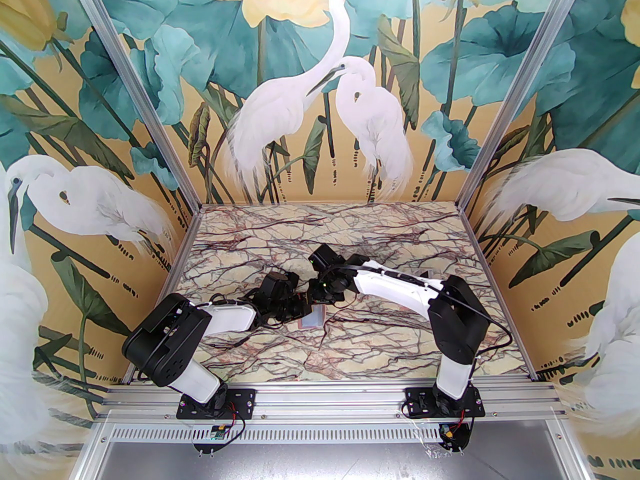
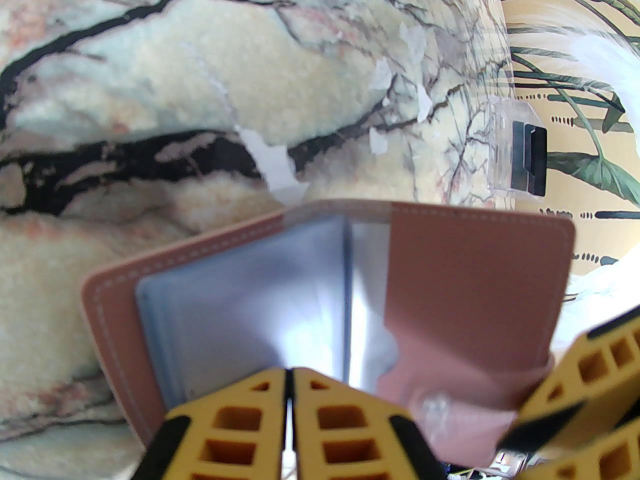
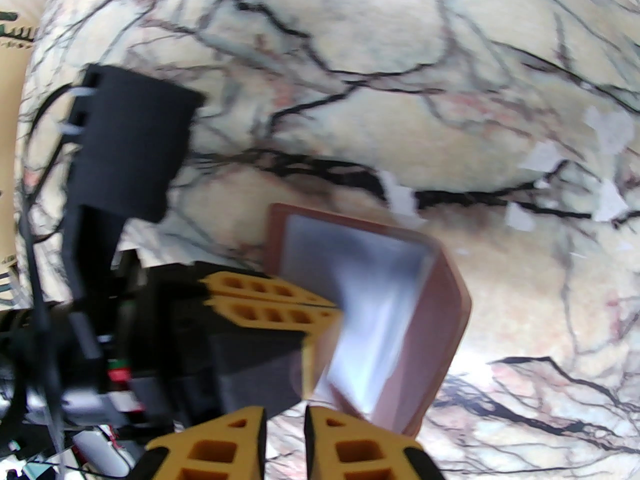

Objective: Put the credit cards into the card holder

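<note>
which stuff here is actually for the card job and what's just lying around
For the job: card holder, left gripper, right gripper.
Lying about: clear plastic piece with a black insert; white torn patches on the table.

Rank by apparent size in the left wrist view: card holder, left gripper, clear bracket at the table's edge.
1. card holder.
2. left gripper, near the lens and cropped.
3. clear bracket, farthest away.

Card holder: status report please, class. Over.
Left fingers shut on inner sleeve of card holder. Right fingers slightly apart, beside its near corner. Holder open, V-shaped. Both pairs crowded close.
</note>
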